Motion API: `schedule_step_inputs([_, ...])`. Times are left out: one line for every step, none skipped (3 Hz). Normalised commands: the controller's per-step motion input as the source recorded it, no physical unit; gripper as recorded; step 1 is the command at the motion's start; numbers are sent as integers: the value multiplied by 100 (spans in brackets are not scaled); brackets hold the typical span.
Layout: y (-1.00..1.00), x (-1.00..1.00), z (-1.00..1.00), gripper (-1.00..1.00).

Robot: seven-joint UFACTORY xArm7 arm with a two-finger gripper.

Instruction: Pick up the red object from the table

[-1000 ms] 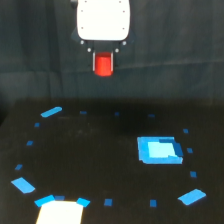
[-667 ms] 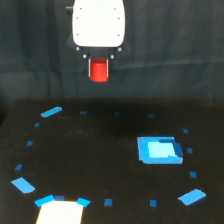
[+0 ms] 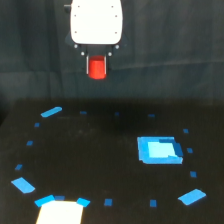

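Exterior view: gripper and red object have shifted left since earlier.
One gripper, jaws clamped on one red object, held high above the table; one large blue patch.

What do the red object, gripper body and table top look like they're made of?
Red object: probably plastic or painted wood; uniform matte red-orange, too blurred to tell which.
Gripper body: smooth white shell, likely moulded plastic; rounded corners, even glow.
Table: matte black surface, maybe cloth or board, showing no reflections. Blue marks, including the large patch, look like tape.
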Motion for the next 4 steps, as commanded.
schedule_step_inputs([4, 5, 100, -100])
schedule_step_inputs([8, 10, 9, -100])
schedule_step_inputs([23, 28, 63, -100])
schedule_step_inputs([-54, -13, 67, -76])
